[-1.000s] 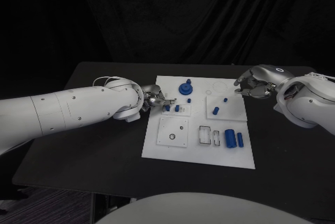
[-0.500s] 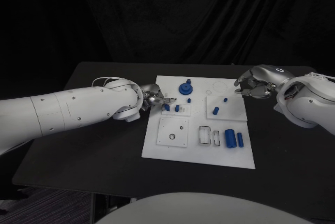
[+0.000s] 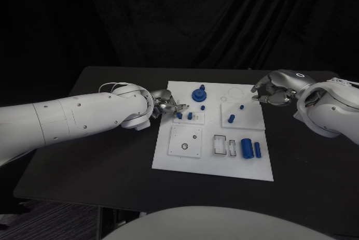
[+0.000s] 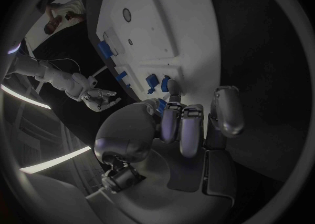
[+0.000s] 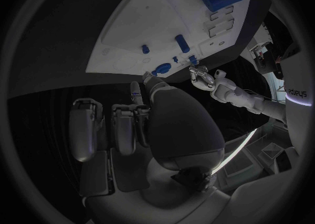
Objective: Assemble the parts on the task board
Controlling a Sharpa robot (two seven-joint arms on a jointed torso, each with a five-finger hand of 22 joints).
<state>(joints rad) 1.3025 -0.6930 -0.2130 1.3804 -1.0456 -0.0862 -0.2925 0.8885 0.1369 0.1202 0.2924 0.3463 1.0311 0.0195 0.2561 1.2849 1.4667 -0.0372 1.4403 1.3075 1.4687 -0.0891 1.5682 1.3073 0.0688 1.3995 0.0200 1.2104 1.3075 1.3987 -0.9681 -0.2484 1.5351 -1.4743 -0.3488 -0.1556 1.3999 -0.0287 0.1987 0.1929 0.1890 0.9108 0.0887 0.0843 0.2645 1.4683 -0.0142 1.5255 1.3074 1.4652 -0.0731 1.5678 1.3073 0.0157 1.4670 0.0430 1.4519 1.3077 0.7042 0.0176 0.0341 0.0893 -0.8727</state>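
Nothing has moved: our left hand (image 3: pixel 166 106) still hovers empty above the small blue parts (image 3: pixel 178 115) at the task board's (image 3: pixel 213 167) edge, right hand (image 3: pixel 271 92) waits curled, holding nothing.

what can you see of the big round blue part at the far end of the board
The round blue part looks like smooth plastic: a wide disc with a narrower stem rising from its middle. It stands upright near the far edge of the white task board, left of centre. Neither hand touches it; the left hand is nearer, the right hand off the board's right side.
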